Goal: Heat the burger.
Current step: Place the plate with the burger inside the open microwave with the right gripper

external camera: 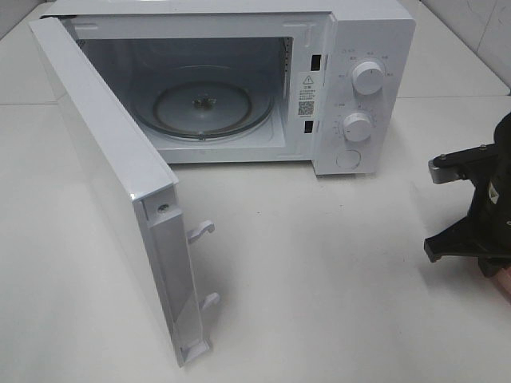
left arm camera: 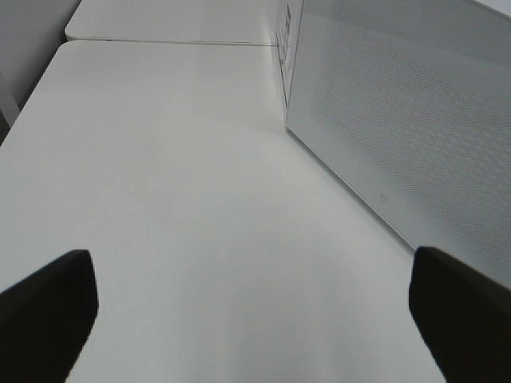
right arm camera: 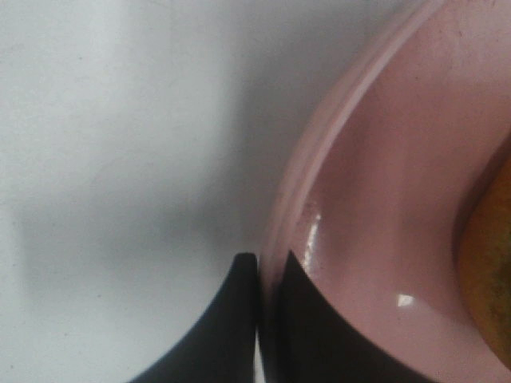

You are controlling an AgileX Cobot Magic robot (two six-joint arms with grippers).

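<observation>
The right gripper [right arm camera: 267, 275] has its two dark fingers pressed together on the rim of the pink plate [right arm camera: 335, 159], one finger outside the rim and one on the plate's inner slope. Just past that slope the burger [right arm camera: 491, 263] shows only as a sliver of golden bun lying on the plate, so its facing and long axis cannot be told.

In the high view this gripper [external camera: 471, 239] sits at the right edge of the frame. A bit of the plate [external camera: 499, 279] shows beneath it, low on the white table [external camera: 319, 279]. Bare tabletop lies between it and the microwave [external camera: 371, 32] at upper centre. The door [external camera: 104, 159] is swung wide toward the lower left, leaving the cavity and its glass turntable [external camera: 211, 108] open to the front.

The left gripper [left arm camera: 251, 319] is spread wide over bare table, beside the door's outer face.
</observation>
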